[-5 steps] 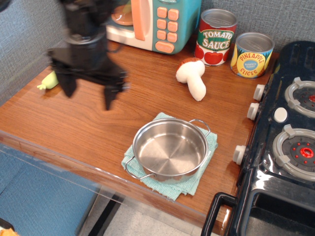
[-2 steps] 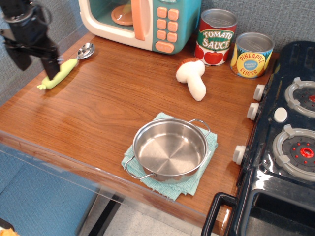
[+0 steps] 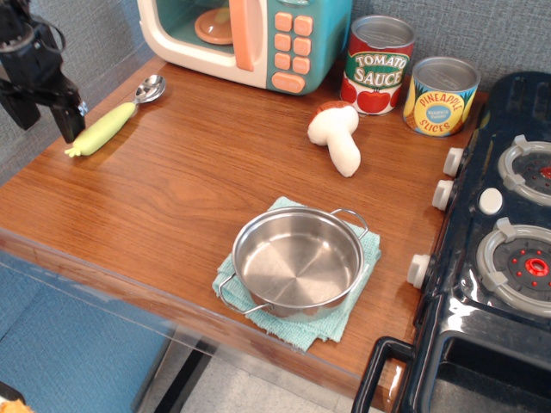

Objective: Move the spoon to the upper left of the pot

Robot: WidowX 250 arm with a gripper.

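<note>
The spoon (image 3: pixel 112 120) lies flat on the wooden counter at the far left, its pale yellow-green handle pointing down-left and its silver bowl near the toy microwave. The steel pot (image 3: pixel 298 260) sits on a teal cloth (image 3: pixel 331 323) near the counter's front edge, right of centre. My black gripper (image 3: pixel 45 116) hangs at the left edge of the view, just left of the spoon's handle. Its fingers are apart and hold nothing.
A toy microwave (image 3: pixel 250 39) stands at the back. A white mushroom toy (image 3: pixel 338 136) lies beyond the pot. Tomato sauce (image 3: pixel 377 64) and pineapple (image 3: pixel 441 96) cans stand at the back right. A toy stove (image 3: pixel 504 249) fills the right side.
My gripper has moved left and away from above the counter to the left edge. The spoon, hidden behind it before, now lies in full view on the counter.
</note>
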